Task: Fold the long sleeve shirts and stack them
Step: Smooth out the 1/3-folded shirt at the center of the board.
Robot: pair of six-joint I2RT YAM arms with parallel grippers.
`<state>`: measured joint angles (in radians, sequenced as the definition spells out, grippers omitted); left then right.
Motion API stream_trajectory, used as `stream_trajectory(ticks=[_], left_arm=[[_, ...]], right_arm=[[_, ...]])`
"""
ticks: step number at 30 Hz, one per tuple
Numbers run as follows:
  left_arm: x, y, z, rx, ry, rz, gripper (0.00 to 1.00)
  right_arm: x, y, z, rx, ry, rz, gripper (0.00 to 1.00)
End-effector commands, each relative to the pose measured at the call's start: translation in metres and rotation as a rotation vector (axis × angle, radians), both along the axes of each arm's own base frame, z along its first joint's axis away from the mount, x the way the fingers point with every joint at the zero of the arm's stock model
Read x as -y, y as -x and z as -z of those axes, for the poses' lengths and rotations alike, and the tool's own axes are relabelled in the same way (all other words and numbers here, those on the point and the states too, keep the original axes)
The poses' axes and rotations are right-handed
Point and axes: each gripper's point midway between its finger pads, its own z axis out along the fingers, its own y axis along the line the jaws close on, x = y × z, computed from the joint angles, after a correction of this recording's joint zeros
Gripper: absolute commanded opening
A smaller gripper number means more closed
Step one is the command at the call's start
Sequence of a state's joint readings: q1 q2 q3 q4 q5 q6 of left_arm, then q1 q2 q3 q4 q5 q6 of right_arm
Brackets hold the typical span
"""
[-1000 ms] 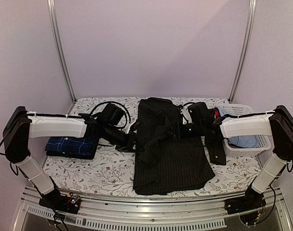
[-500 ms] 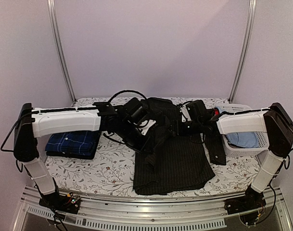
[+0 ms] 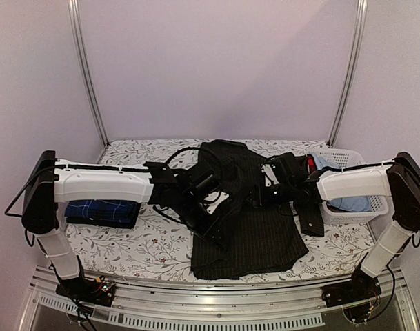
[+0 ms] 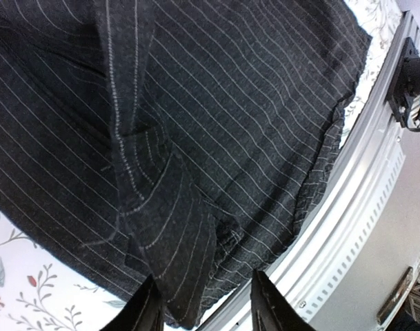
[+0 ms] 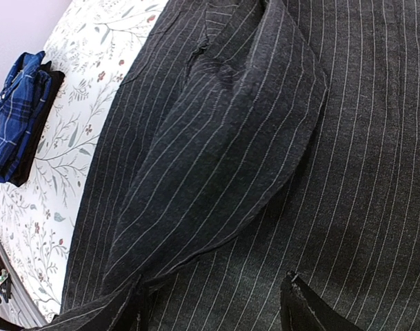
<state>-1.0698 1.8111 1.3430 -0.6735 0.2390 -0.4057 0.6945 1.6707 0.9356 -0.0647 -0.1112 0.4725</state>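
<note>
Left arm has swung right from the worktop's left side and now reaches over the black pinstriped shirt (image 3: 265, 238). The left gripper (image 3: 220, 233), a second ago at the shirt's left edge, now sits over the left-near part of the shirt body. The sleeve (image 5: 216, 158) that was stretched up between the two grippers now lies folded diagonally across the shirt front. The right arm has barely shifted.

Left gripper: the wrist view shows its fingers (image 4: 146, 310) apart, with a folded band of pinstriped cloth (image 4: 172, 234) reaching into the gap below them and nothing pinched. The shirt hem lies near the worktop's near edge, just beside the aluminium rail (image 4: 375, 193).

Right gripper (image 3: 258, 198): it hovers over the upper middle of the shirt, fingers (image 5: 306, 307) spread. The sleeve's narrow end runs to its left fingertip; I cannot tell if it touches.

The black shirt lies flat at the centre of the floral worktop (image 3: 161, 252), collar at the far side. The navy checked shirt (image 3: 103, 210) is folded at the left edge, well apart from the black one, unchanged. A white basket (image 3: 375, 212) with light blue cloth sits at the right edge, unchanged.
</note>
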Motion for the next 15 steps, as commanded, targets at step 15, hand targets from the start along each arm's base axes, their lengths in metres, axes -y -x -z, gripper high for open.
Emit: stream_trajectory(ticks=[15], left_arm=[[0.074,0.0,-0.004,-0.002,0.179,0.103,0.45]], right_arm=[[0.037,0.031,-0.015,-0.004,0.023,0.091,0.64]])
